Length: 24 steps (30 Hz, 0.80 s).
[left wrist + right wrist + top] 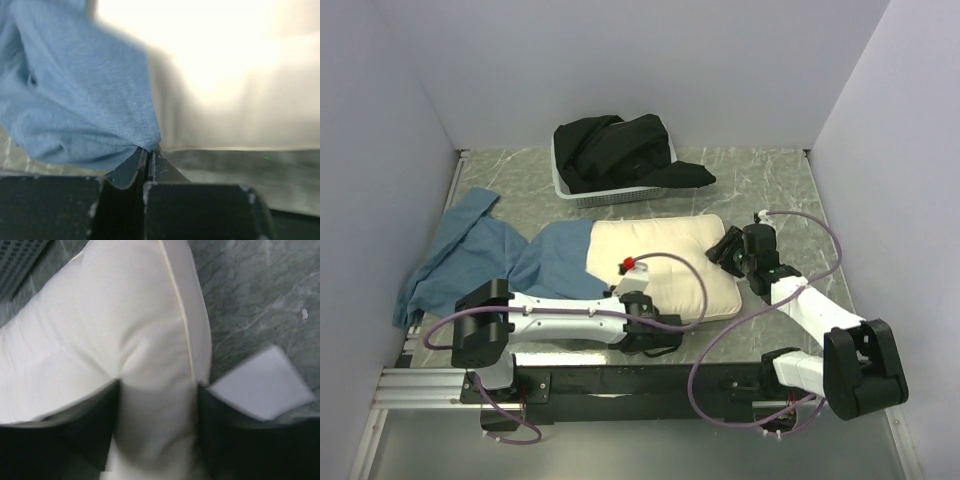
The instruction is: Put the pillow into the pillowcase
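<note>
Only closeups, left gripper pinching pillowcase, right gripper closing on pillow

Marble table bears pillow, pillowcase, basket.

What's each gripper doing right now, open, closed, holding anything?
Left gripper: closed, pinching a fold of the pillowcase.
Right gripper: closing on the pillow, one of the fingers on each side of its corner.

left end of pillow hidden under pillowcase, white tag blurred, markings unreadable
</note>
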Available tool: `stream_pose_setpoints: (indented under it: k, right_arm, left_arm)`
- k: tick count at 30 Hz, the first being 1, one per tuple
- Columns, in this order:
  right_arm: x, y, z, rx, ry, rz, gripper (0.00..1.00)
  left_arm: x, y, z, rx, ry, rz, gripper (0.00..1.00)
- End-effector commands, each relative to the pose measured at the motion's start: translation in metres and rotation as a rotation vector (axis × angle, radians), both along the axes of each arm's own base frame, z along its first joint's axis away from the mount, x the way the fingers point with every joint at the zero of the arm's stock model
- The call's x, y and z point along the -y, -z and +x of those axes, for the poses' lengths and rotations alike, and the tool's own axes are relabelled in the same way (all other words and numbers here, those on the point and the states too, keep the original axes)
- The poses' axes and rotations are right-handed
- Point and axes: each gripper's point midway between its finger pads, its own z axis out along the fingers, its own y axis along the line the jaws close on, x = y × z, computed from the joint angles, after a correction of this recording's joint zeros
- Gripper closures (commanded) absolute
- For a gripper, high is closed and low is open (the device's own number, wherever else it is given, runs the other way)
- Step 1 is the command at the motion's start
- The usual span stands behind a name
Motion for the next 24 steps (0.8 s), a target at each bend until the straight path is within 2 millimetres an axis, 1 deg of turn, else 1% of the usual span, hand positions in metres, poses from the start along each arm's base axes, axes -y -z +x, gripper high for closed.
stream_pose_setpoints:
  k: [1, 2, 3, 4, 5, 6, 7, 8, 9, 10, 11, 12, 13, 14, 15, 16, 17, 18, 19, 20, 21, 22, 23, 24]
  right_arm:
    - [-0.02, -0.014, -0.025, -0.012, -0.101, 0.085, 0.64]
    - [-0.022, -0.02, -0.027, 0.004, -0.112, 0.1, 0.71]
    - [-0.025, -0.034, -0.028, 0.039, -0.117, 0.129, 0.79]
    - [-0.03, -0.041, -0.032, 0.046, -0.14, 0.151, 0.81]
    - [-0.033, -0.051, -0.033, 0.068, -0.151, 0.164, 0.83]
    - [-0.035, -0.065, -0.035, 0.105, -0.156, 0.18, 0.85]
    - [-0.038, -0.071, -0.04, 0.108, -0.164, 0.182, 0.86]
    - [-0.043, -0.083, -0.042, 0.133, -0.181, 0.188, 0.87]
    - [-0.045, -0.096, -0.046, 0.164, -0.184, 0.205, 0.88]
    - [-0.048, -0.102, -0.049, 0.175, -0.192, 0.215, 0.89]
    - [-0.056, -0.11, -0.055, 0.191, -0.218, 0.225, 0.89]
    - [-0.059, -0.118, -0.058, 0.21, -0.223, 0.236, 0.89]
    - [-0.063, -0.117, -0.063, 0.204, -0.228, 0.229, 0.89]
    - [-0.066, -0.118, -0.066, 0.205, -0.234, 0.224, 0.86]
    - [-0.072, -0.116, -0.069, 0.206, -0.245, 0.207, 0.84]
    - [-0.075, -0.112, -0.071, 0.194, -0.251, 0.202, 0.83]
    - [-0.078, -0.104, -0.074, 0.173, -0.263, 0.201, 0.82]
    - [-0.087, -0.097, -0.08, 0.144, -0.303, 0.215, 0.82]
    - [-0.093, -0.097, -0.082, 0.144, -0.325, 0.232, 0.82]
    - [-0.1, -0.094, -0.087, 0.127, -0.348, 0.25, 0.8]
    - [-0.106, -0.091, -0.089, 0.112, -0.373, 0.255, 0.78]
    - [-0.115, -0.093, -0.097, 0.103, -0.414, 0.265, 0.74]
    - [-0.12, -0.099, -0.099, 0.112, -0.435, 0.269, 0.6]
    - [-0.122, -0.103, -0.101, 0.12, -0.449, 0.265, 0.52]
  left_arm:
    - [0.066, -0.067, 0.012, 0.065, 0.16, -0.2, 0.99]
    - [0.075, -0.084, 0.009, 0.037, 0.241, -0.224, 0.99]
    - [0.1, -0.11, 0.011, 0.056, 0.282, -0.343, 0.99]
    - [0.108, -0.125, 0.012, 0.056, 0.349, -0.354, 0.99]
    - [0.115, -0.14, 0.009, 0.041, 0.388, -0.409, 0.99]
    - [0.13, -0.167, 0.011, 0.065, 0.419, -0.503, 0.99]
    - [0.134, -0.181, 0.013, 0.079, 0.468, -0.507, 0.99]
    - [0.139, -0.196, 0.01, 0.079, 0.505, -0.553, 0.99]
    - [0.143, -0.218, 0.01, 0.103, 0.531, -0.604, 0.99]
    - [0.148, -0.234, 0.013, 0.132, 0.561, -0.635, 0.99]
    - [0.146, -0.248, 0.013, 0.143, 0.574, -0.675, 0.99]
    - [0.146, -0.262, 0.013, 0.149, 0.589, -0.715, 0.99]
    - [0.141, -0.271, 0.024, 0.169, 0.572, -0.746, 0.99]
    - [0.132, -0.282, 0.028, 0.186, 0.56, -0.777, 0.99]
    - [0.128, -0.276, 0.032, 0.164, 0.559, -0.787, 0.99]
    - [0.115, -0.275, 0.052, 0.174, 0.5, -0.804, 0.99]
    - [0.102, -0.283, 0.06, 0.19, 0.477, -0.846, 0.99]
    - [0.095, -0.271, 0.069, 0.169, 0.454, -0.85, 0.99]
    - [0.079, -0.27, 0.089, 0.167, 0.401, -0.881, 0.99]
    - [0.07, -0.271, 0.098, 0.173, 0.383, -0.898, 0.99]
    - [0.062, -0.266, 0.108, 0.169, 0.351, -0.893, 0.99]
    - [0.047, -0.263, 0.125, 0.174, 0.298, -0.887, 0.99]
    - [0.044, -0.257, 0.133, 0.163, 0.281, -0.876, 0.99]
    - [0.041, -0.255, 0.14, 0.165, 0.266, -0.877, 0.99]
